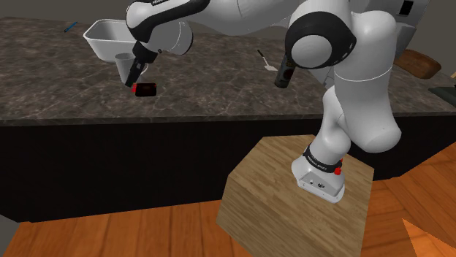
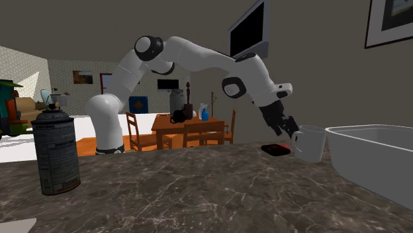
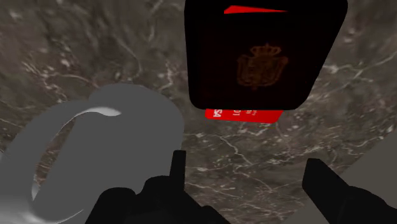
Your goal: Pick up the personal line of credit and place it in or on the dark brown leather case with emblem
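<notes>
Now gripper (image 3: 247, 162) hangs open and empty above counter (image 3: 95, 51). Red card (image 3: 245, 114) lies mostly covered by dark case (image 3: 261, 38), edges poking out. Risk: fingers could pinch case instead of card, or knock grey mug (image 3: 95, 146) just beside.

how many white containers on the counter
2. A mug stands beside the gripper and the dark case. A large tub sits just past the mug, away from the case. More may be hidden from view.
</notes>
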